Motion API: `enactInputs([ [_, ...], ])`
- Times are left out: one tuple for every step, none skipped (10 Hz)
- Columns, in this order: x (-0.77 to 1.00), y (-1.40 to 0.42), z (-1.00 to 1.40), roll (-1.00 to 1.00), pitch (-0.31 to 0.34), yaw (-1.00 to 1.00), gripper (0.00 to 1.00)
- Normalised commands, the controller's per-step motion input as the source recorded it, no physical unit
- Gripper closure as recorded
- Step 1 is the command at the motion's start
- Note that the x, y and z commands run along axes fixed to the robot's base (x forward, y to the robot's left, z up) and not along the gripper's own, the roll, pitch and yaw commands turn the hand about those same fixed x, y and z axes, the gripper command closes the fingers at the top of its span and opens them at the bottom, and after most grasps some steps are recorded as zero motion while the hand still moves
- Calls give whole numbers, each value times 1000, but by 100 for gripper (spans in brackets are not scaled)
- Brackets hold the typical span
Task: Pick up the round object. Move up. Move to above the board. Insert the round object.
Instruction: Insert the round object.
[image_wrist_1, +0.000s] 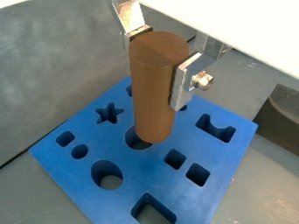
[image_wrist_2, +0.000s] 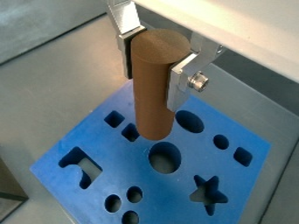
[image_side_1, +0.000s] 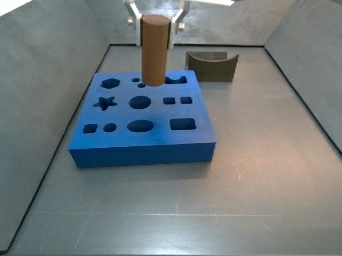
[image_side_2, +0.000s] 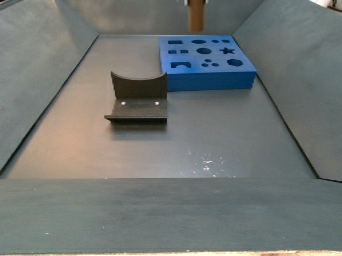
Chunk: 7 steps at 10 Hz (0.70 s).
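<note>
My gripper (image_wrist_1: 160, 57) is shut on the round object (image_wrist_1: 152, 92), a tall brown-orange cylinder peg that hangs upright between the silver fingers (image_wrist_1: 180, 80). The peg's lower end hovers just above the blue board (image_wrist_1: 222, 157), close to a large round hole (image_wrist_2: 165, 157) that shows open beside it in a wrist view. In a side view the peg (image_side_1: 154, 50) stands over the far part of the board (image_side_1: 140, 140). In another side view the peg (image_side_2: 195, 14) shows above the board's (image_side_2: 207, 75) far edge. The gripper (image_wrist_2: 155, 66) also shows in the other wrist view.
The fixture (image_side_1: 213, 65), a dark L-shaped bracket with a curved notch, stands on the grey floor beside the board and shows in both side views (image_side_2: 136, 98). Grey sloped walls (image_side_1: 54, 90) enclose the floor. The board has star, circle, square and other cut-outs.
</note>
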Motion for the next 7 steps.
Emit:
enactInputs([
  [66, 0, -717, 180, -11, 0, 100],
  [0, 137, -791, 54, 0, 0, 100],
  [14, 37, -20, 0, 71, 0, 100],
  [-149, 111, -237, 6, 37, 0, 100],
  [-634, 66, -406, 31, 0, -143, 100],
  [-29, 0, -43, 0, 0, 0, 100],
  [-294, -311, -334, 194, -106, -11, 100],
])
